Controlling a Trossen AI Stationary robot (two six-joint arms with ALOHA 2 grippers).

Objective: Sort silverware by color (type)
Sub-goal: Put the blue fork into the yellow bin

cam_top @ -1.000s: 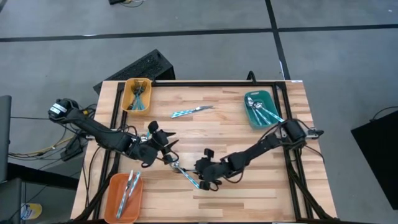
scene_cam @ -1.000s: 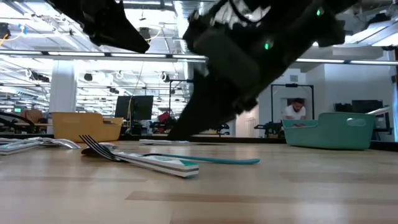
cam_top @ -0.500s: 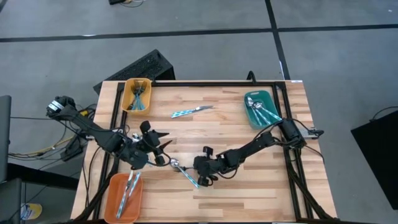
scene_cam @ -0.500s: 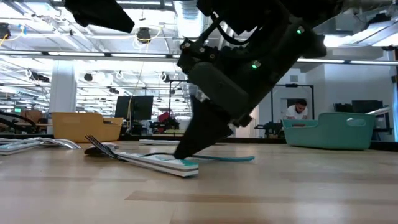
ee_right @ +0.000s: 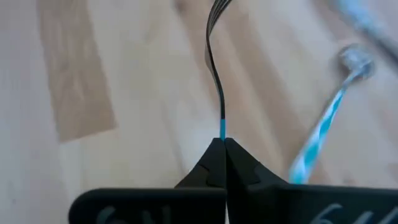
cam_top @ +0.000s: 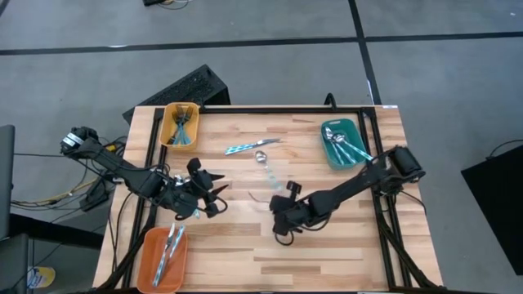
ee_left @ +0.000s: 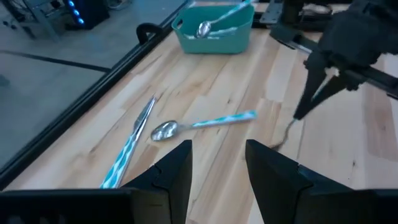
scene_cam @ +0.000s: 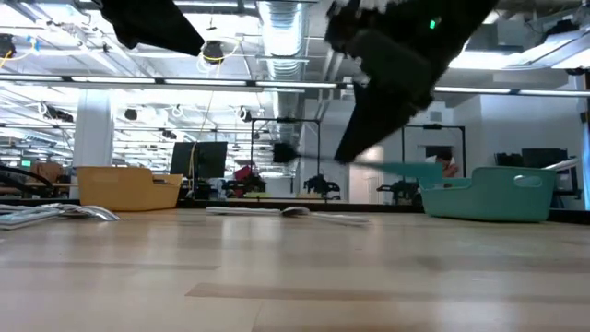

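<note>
My right gripper (ee_right: 222, 146) sits over the middle of the wooden counter (cam_top: 327, 245), its jaws pressed together on a fork (ee_right: 216, 68) by the blue handle end, the dark neck and tines jutting forward above the boards; in the high view that gripper (cam_top: 280, 219) is well apart from every tray; my left gripper (ee_left: 217, 165) hangs near the counter's left edge, its jaws spread with nothing between them, and from above it (cam_top: 208, 189) lies just above the orange tray (cam_top: 147, 245).

Loose on the counter lie a spoon (cam_top: 266, 162) with a light-blue handle and, just beyond it toward the far edge, a knife (cam_top: 249, 146); the two are near each other but apart; my left wrist view shows the same spoon (ee_left: 202, 123) beside the knife (ee_left: 130, 142).

The yellow tray (cam_top: 168, 114) at the far left corner holds forks (cam_top: 183, 127); the teal tray (cam_top: 328, 153) at the far right holds spoons (cam_top: 345, 145); the orange tray at the near left holds knives (cam_top: 170, 249).
</note>
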